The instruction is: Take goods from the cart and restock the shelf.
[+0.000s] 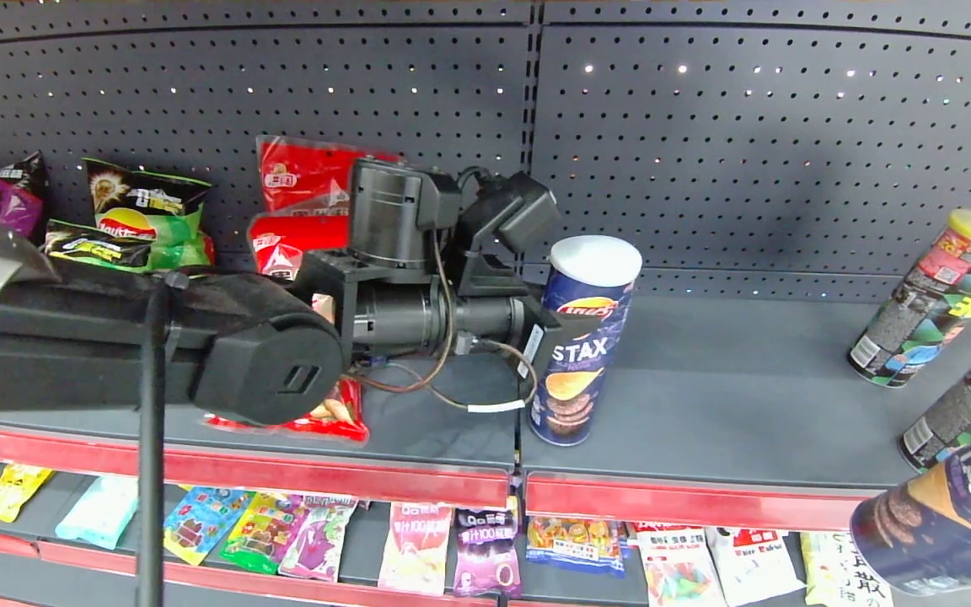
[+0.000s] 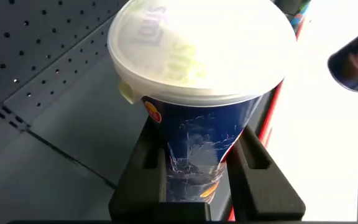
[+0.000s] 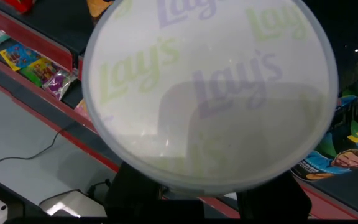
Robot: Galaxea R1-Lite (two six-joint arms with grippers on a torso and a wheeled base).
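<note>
Left gripper [image 2: 199,171] clamping blue can [image 1: 584,337], near upright, lid up

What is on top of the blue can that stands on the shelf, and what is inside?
A white lid sits on the can. The lid hides the contents; the left gripper covers part of its side.

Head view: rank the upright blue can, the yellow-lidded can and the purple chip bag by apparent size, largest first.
1. upright blue can and yellow-lidded can: about alike, so not ranked apart; the yellow-lidded one leans, its lid at the picture's edge.
2. purple chip bag: clearly smallest, cut by the picture's edge.
</note>
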